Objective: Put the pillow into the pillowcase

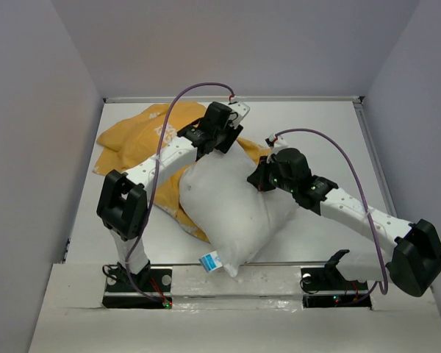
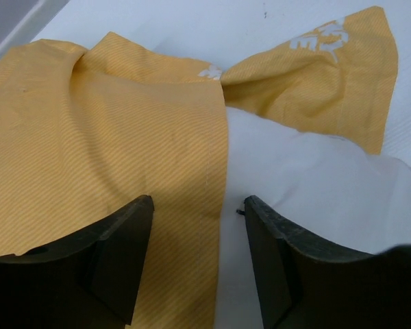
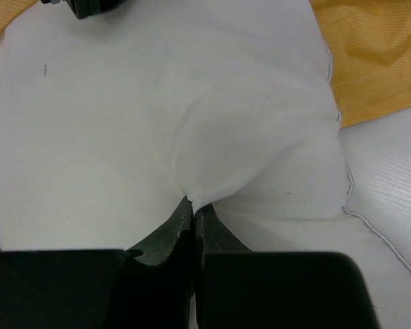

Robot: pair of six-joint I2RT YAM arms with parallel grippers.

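Observation:
The plump white pillow (image 1: 231,213) lies mid-table, its blue-and-white tag (image 1: 210,260) at the near corner. The orange-yellow pillowcase (image 1: 132,143) is spread behind and left of it, and part of it lies under the pillow's left side. My left gripper (image 1: 226,141) hovers at the pillow's far edge. In the left wrist view it (image 2: 198,205) stands open, straddling the pillowcase (image 2: 123,157) hem where it overlaps the pillow (image 2: 308,178). My right gripper (image 3: 194,203) is shut, pinching a fold of pillow (image 3: 192,103) fabric, and sits on the pillow's right upper part (image 1: 259,180).
The white table (image 1: 331,140) is boxed in by grey walls at the left, back and right, with a low rim (image 1: 294,98) along the far edge. Purple cables (image 1: 198,88) arc above both arms. A corner of pillowcase (image 3: 377,55) shows beyond the pillow in the right wrist view.

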